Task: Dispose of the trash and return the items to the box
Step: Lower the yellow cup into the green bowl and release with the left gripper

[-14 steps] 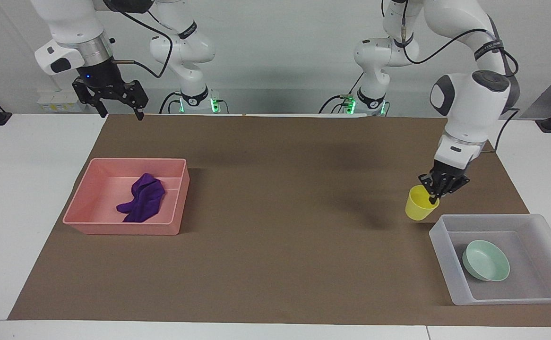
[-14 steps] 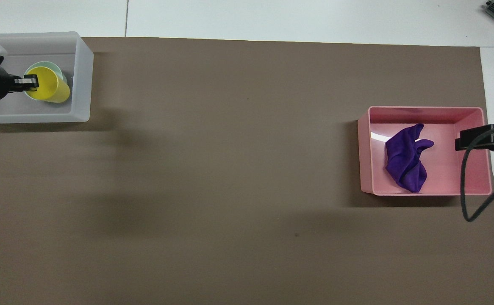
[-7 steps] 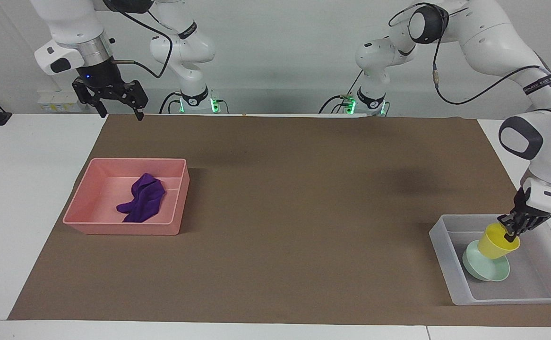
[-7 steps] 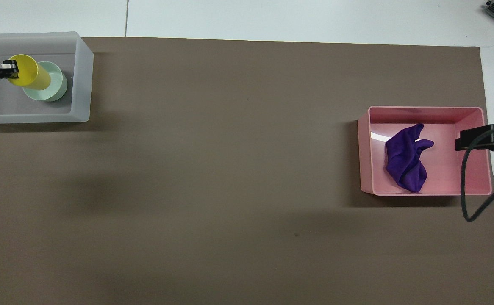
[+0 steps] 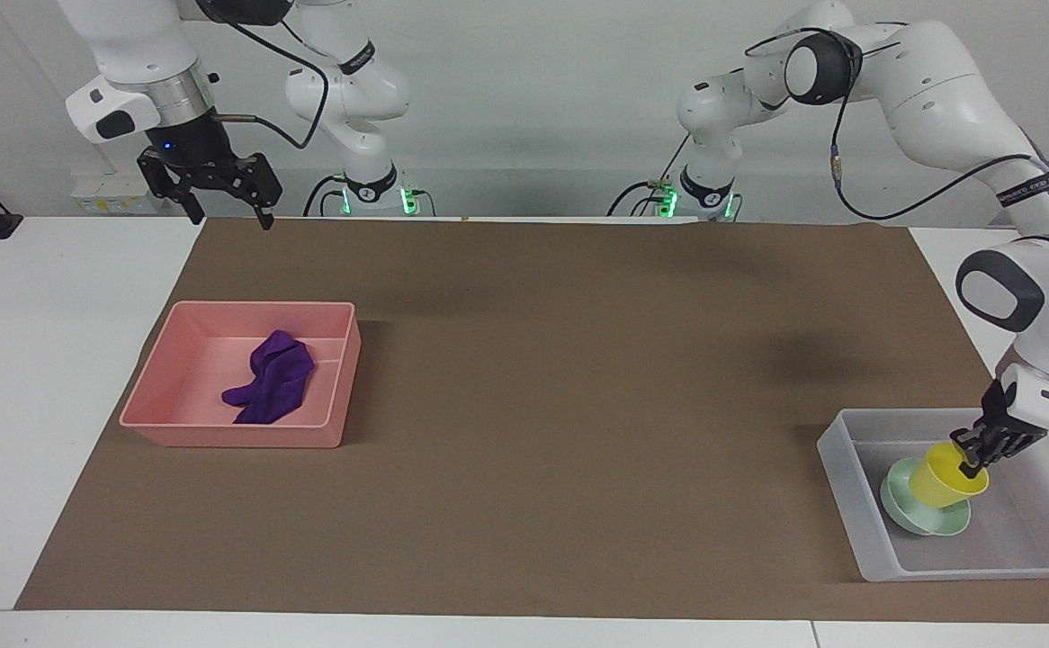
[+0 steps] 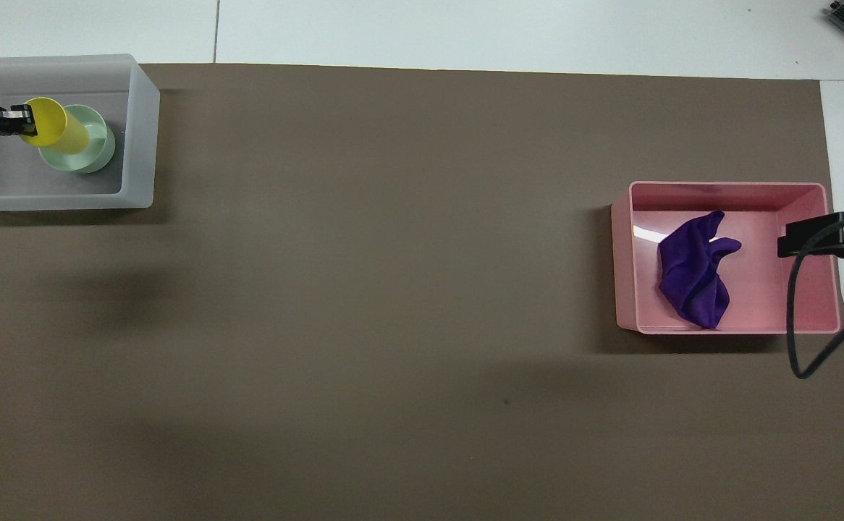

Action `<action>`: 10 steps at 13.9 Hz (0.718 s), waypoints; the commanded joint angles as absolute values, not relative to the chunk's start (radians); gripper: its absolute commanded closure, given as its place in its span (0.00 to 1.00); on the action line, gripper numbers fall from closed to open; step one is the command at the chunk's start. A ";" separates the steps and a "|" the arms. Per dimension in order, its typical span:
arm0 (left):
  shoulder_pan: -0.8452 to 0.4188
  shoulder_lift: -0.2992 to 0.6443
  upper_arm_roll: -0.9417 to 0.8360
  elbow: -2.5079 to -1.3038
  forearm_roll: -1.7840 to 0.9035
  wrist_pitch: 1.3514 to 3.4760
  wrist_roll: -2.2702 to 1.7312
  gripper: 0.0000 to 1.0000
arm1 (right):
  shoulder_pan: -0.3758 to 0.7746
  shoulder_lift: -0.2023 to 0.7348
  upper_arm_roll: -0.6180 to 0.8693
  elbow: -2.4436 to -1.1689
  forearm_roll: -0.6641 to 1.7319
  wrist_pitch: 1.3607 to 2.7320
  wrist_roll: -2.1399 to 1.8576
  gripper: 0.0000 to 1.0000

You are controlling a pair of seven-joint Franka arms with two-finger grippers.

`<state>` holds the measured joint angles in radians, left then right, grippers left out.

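Left pincer (image 5: 971,464) grips the yellow cup (image 5: 944,474) over the mint bowl (image 5: 922,515) in the clear box (image 5: 848,504).

The left pincer is clamped on the tilted cup's rim, the cup's base at the bowl, which sits in the box at the left arm's end of the table (image 5: 524,432). The purple rag (image 5: 271,390) lies in the pink bin (image 5: 237,436). The right pincer (image 5: 228,212) waits with fingers spread, empty, high over the pink bin.
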<state>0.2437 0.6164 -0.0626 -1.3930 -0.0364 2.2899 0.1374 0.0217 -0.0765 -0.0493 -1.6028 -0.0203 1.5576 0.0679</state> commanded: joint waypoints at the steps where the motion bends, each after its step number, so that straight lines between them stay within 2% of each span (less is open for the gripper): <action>1: 0.255 0.603 -0.075 -1.436 -0.058 2.315 0.172 1.00 | 0.015 -0.095 -0.044 -1.626 -0.029 1.552 0.043 0.00; 2: 0.255 0.601 -0.074 -1.436 -0.058 2.310 0.172 0.99 | 0.015 -0.097 -0.044 -1.626 -0.029 1.552 0.043 0.00; 4: 0.255 0.601 -0.075 -1.428 -0.055 2.290 0.173 0.77 | 0.014 -0.097 -0.044 -1.626 -0.029 1.552 0.043 0.00; 5: 0.255 0.601 -0.075 -1.424 -0.048 2.269 0.178 0.62 | 0.014 -0.097 -0.044 -1.626 -0.029 1.554 0.043 0.00; 6: 0.252 0.600 -0.075 -1.420 -0.046 2.258 0.224 0.58 | 0.014 -0.098 -0.044 -1.626 -0.029 1.552 0.043 0.00; 7: 0.245 0.588 -0.074 -1.422 -0.051 2.258 0.265 0.41 | 0.014 -0.100 -0.044 -1.628 -0.029 1.554 0.043 0.00; 8: 0.242 0.574 -0.071 -1.425 -0.051 2.257 0.279 0.10 | 0.014 -0.100 -0.044 -1.629 -0.029 1.554 0.043 0.00; 9: 0.235 0.546 -0.071 -1.434 -0.046 2.253 0.281 0.00 | 0.014 -0.100 -0.044 -1.628 -0.029 1.554 0.043 0.00; 10: 0.212 0.502 -0.069 -1.463 -0.046 2.249 0.281 0.00 | 0.014 -0.100 -0.044 -1.629 -0.029 1.554 0.043 0.00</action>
<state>0.2391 0.5885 -0.0750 -1.4090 -0.0386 2.2793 0.2573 0.0217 -0.0775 -0.0493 -1.6041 -0.0203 1.5576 0.0679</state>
